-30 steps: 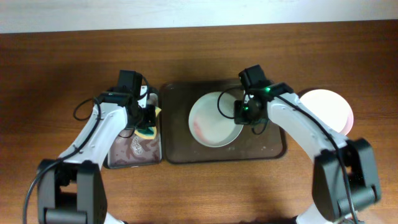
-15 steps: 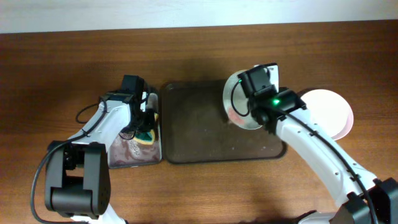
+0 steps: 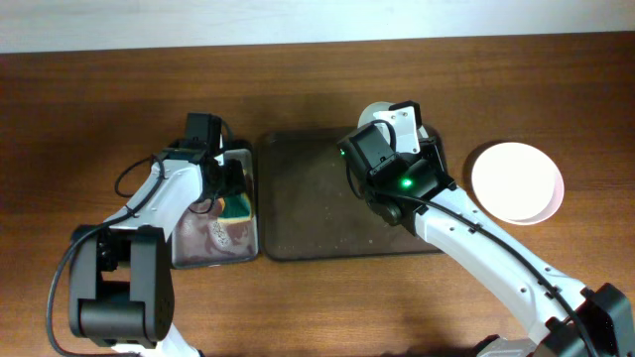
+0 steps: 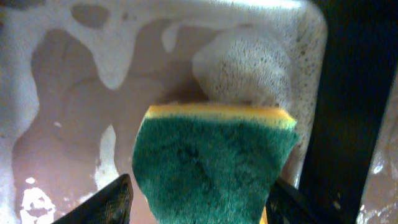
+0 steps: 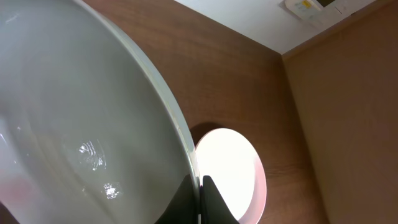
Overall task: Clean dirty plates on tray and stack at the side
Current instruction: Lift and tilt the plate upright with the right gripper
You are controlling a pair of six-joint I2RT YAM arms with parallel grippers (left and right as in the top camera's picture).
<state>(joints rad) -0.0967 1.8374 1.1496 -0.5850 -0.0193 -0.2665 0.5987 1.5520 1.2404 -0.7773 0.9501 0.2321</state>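
— Where's the plate gone?

— It's off the tray. The right gripper (image 5: 198, 198) is pinched shut on the rim of the round white shallow plate (image 5: 74, 124). It holds the plate steeply tilted above the back right part of the large dark brown rectangular tray (image 3: 308, 208). From above, only a sliver of it shows behind the wrist.

— And the sponge?

— The left gripper (image 4: 202, 202) is part open on either side of the green-and-yellow sponge (image 4: 211, 162). That rests in the small grey tray of soapy water (image 3: 213, 243), just beside the brown tray's left edge.

— So which way next?

— I'd say rightward. The plate lies to the sponge's right, well apart, with the bare brown tray between. The left arm is elbow-out, its forearm angled inward. The right arm slants in from the front, wrist high.

— Which way does the plate face?

— I can't tell. The stacked white plates (image 3: 516, 180) sit on the table off to the right.
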